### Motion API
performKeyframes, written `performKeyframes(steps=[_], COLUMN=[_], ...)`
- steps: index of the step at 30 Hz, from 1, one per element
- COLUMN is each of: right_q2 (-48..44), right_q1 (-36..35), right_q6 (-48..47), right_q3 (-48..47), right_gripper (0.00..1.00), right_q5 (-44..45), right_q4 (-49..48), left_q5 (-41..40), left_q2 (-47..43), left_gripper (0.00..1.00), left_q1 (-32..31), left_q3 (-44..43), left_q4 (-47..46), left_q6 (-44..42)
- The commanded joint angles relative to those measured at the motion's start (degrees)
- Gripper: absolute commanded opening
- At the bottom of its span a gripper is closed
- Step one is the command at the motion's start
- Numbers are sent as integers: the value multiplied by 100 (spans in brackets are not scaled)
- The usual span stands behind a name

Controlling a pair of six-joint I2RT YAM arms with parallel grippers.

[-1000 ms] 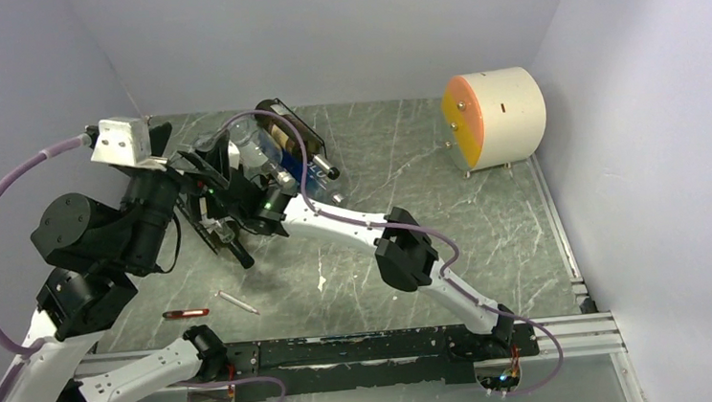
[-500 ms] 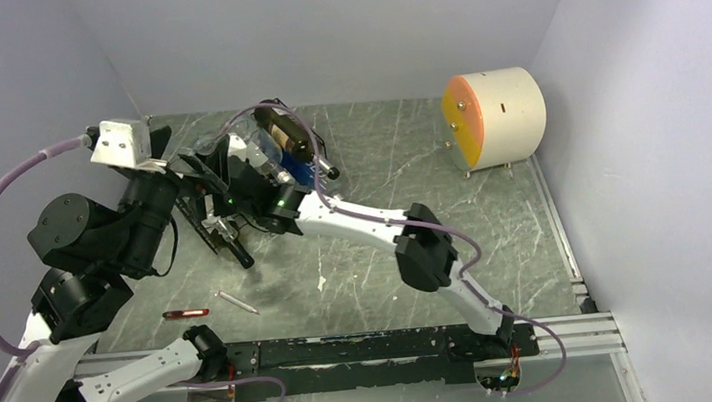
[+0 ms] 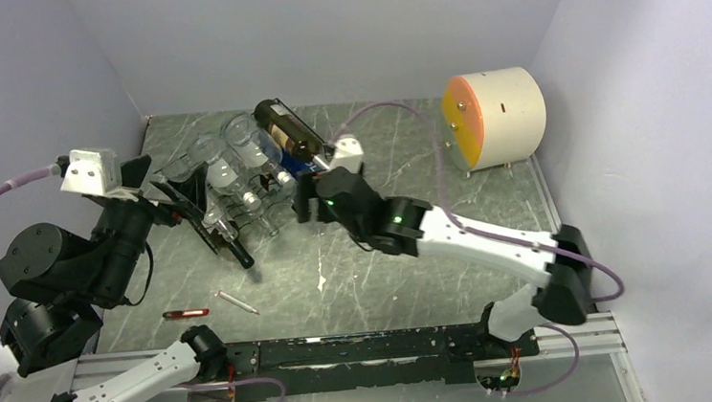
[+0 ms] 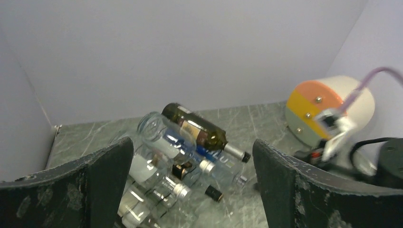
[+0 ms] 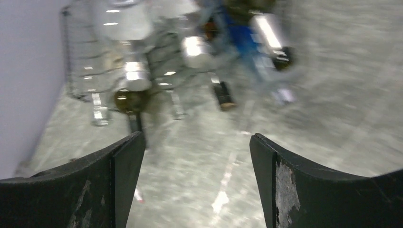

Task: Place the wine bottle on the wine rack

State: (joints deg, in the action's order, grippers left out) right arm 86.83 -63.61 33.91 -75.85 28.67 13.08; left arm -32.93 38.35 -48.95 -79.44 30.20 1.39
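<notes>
Dark brown glass and a tan label mark one wine bottle [image 3: 286,132]; most other bottles [image 3: 242,138] are clear, one banded in blue. The wine rack [image 3: 202,223] is black wire. White veins streak the grey-green marble table [image 3: 407,168]. A cream drum [image 3: 508,103] shows an orange-and-yellow face. Purple cables [image 3: 14,179] trail white-and-black arms [image 3: 470,240] against pale lavender walls [image 3: 320,31].

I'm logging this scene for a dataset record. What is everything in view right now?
wine rack: one, black wire, far left of table.
wine bottles: at least two, dark, one lying atop the clear bottles.
clear bottles: several, count unclear, on the rack.
drum: one, cream with orange face, far right.
pen: one, red, near left.
stick: one, pale, beside the pen.
table: one, grey marbled.
left gripper: black, open, empty.
right gripper: black, open, empty.
</notes>
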Motion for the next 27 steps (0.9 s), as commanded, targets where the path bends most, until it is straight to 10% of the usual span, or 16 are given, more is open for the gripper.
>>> performKeyframes(steps=[1, 9, 27], right_q2=[-1133, -2925, -4357], right_q1=[43, 54, 58], right_q6=[449, 916, -37], right_q3=[480, 498, 0], right_gripper=[86, 86, 87], right_q5=[1660, 2898, 3885], right_q4=[1672, 3493, 3333], left_q5=[-327, -432, -564], left_q2=[31, -66, -647], left_gripper=[99, 99, 100], left_q1=[-9, -9, -5], left_q3=[-252, -943, -1126], left_q4=[867, 1418, 1401], left_q6=[241, 392, 299])
